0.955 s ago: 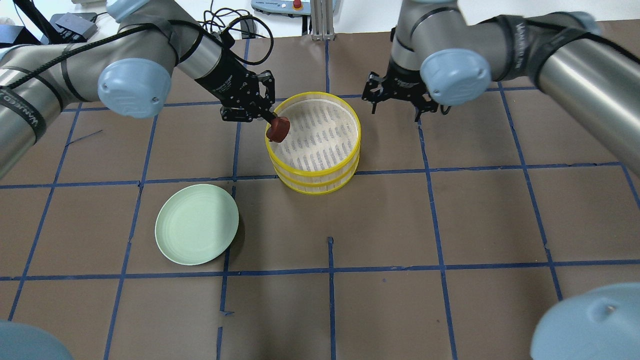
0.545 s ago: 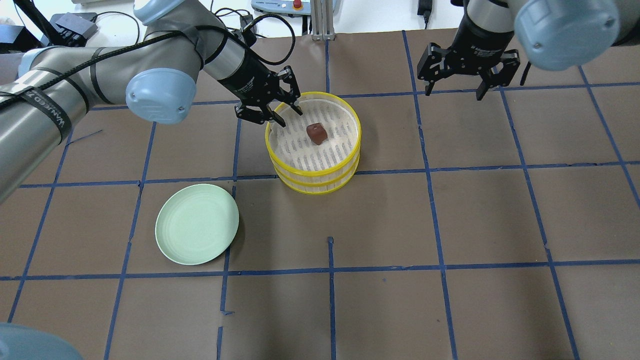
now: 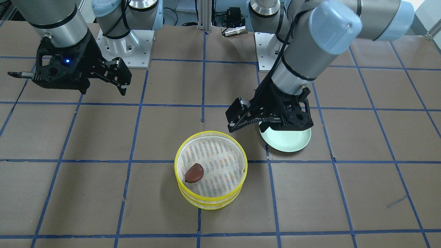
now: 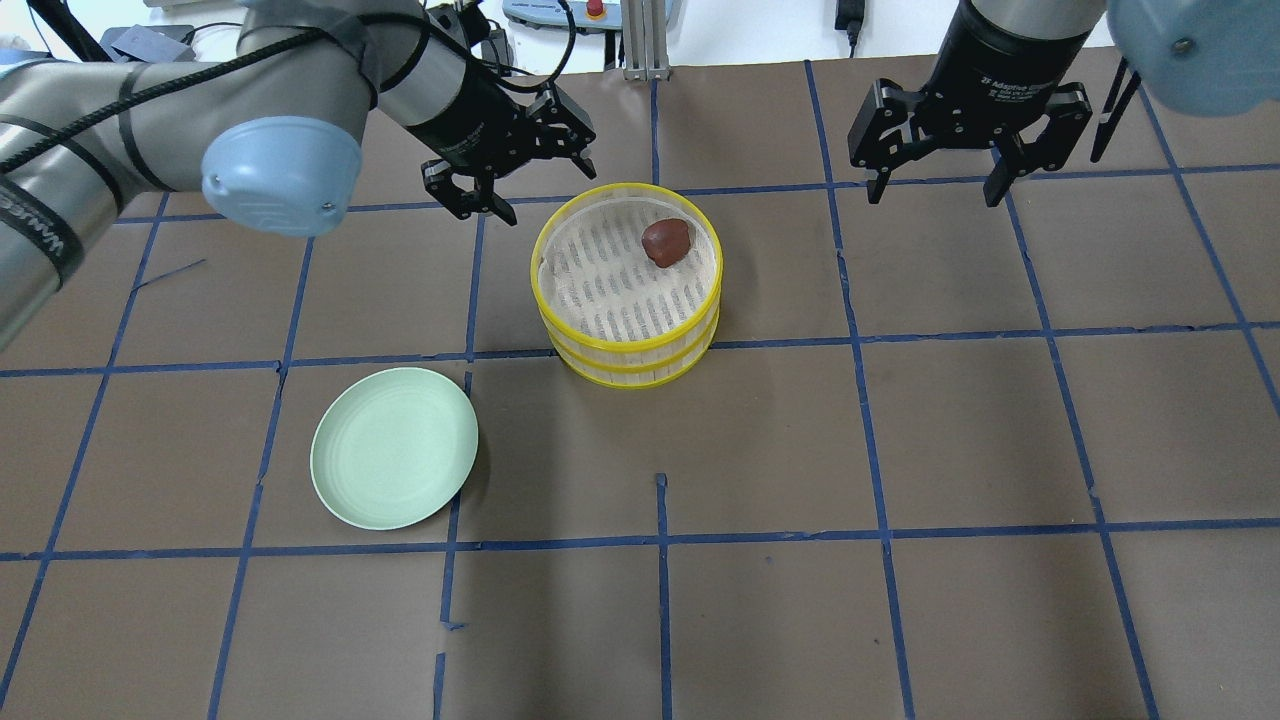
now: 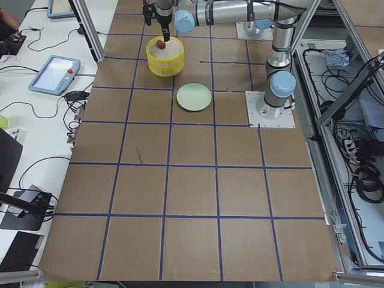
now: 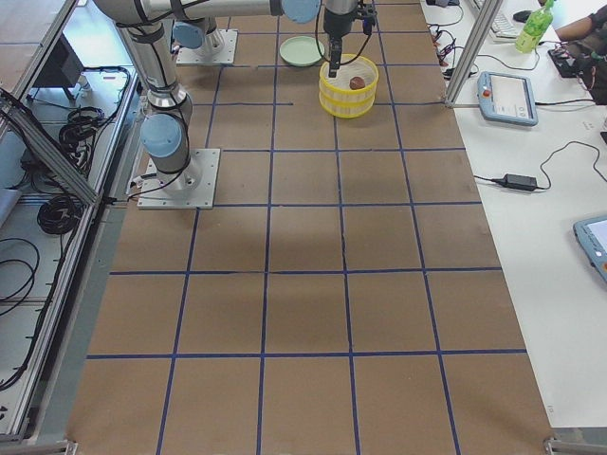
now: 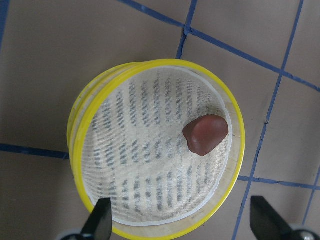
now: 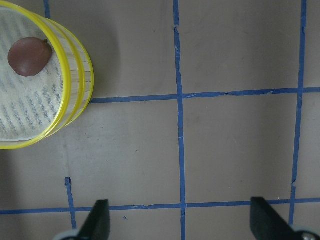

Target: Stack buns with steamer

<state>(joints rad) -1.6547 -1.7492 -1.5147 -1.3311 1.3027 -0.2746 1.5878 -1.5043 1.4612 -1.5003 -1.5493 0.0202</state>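
The left arm [image 4: 130, 110] and right arm [image 3: 51, 13] are silver-grey tubes with pale blue joint caps, a black cable strapped along the left. The left gripper [image 4: 527, 190] and right gripper [image 4: 935, 197] are black linkage frames.

Front-facing view — the left gripper [image 3: 268, 122] hides the plate's [image 3: 286, 144] 12 o'clock half. The steamer [image 8: 75, 90] runs off the right wrist view's edge at 10 o'clock.

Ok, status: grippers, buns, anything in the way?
Left gripper open, empty, by steamer. Right gripper open, empty, off to the side. Reddish-brown bun lies in steamer; white bun not in view. No obstruction seen.
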